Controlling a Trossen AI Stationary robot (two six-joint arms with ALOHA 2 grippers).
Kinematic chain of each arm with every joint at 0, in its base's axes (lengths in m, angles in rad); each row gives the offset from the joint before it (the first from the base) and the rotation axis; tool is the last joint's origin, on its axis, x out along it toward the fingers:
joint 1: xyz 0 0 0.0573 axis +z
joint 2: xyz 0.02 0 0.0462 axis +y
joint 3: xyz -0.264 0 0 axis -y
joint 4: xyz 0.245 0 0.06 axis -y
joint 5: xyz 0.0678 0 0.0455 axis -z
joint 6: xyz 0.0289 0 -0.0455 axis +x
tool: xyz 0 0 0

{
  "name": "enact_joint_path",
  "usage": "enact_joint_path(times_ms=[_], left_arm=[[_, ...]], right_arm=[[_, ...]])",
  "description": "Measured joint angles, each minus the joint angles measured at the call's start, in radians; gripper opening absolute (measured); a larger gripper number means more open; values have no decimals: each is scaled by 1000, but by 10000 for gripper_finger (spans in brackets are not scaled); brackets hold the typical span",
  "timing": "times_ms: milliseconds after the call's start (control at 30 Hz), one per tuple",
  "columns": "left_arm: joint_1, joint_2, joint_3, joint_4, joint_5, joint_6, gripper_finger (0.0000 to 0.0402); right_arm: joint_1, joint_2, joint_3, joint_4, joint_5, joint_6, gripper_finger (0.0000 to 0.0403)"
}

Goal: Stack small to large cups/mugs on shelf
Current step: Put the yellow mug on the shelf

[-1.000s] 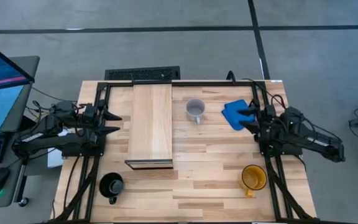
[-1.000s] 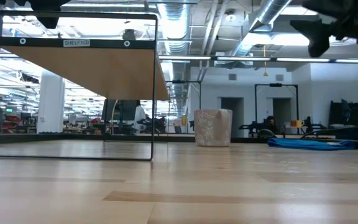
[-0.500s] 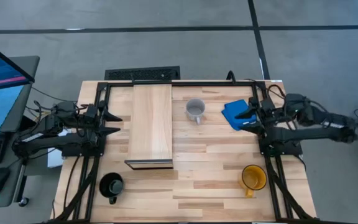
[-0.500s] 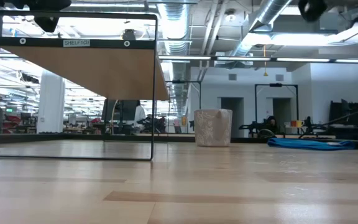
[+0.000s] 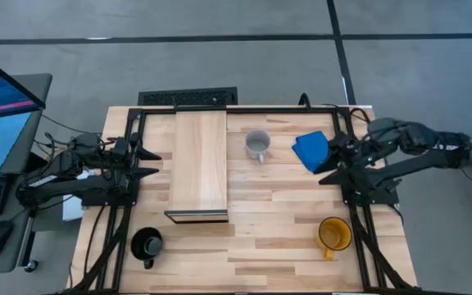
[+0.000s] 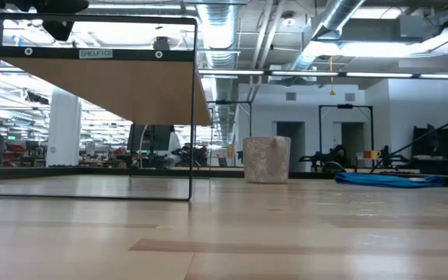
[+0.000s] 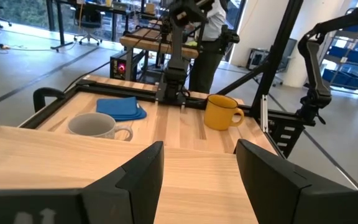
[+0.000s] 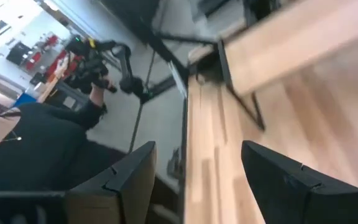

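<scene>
- Shelf (image 5: 199,162): long pale board, raised on a dark frame, left of the table's centre; the low view alone shows its underside and a small label on the front bar
- White mug (image 5: 257,145): upright on the table (image 5: 277,221), just right of the shelf's far half; the low view shows it as a pale cylinder (image 6: 267,159)
- Blue cloth (image 5: 310,150): flat, between the white mug and the right gripper
- Yellow mug (image 5: 333,234): near-right area of the table, handle toward the near edge; not seen in the low view, clear in the left wrist view (image 7: 222,111)
- Black mug (image 5: 147,244): near-left corner, seen from above and in the right wrist view
- Left gripper (image 5: 147,163): fingers spread, nothing between them, at the table's left edge just beside the shelf; white mug and yellow mug lie well beyond its tips
- Right gripper (image 5: 333,163): fingers spread, empty, at the right edge beside the blue cloth; yellow mug well apart toward the near side; its wrist view shows the shelf end and planks
</scene>
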Motion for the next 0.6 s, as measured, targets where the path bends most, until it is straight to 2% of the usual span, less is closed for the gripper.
enact_joint_path(times_ms=[300, 600], left_arm=[[0, 0, 0, 0, -1, 0, 194], [0, 0, 0, 1, -28, 1, 194]], right_arm=[[133, 42, 1, -62, 1, 416, 260], [269, 98, 1, -64, 34, 737, 260]])
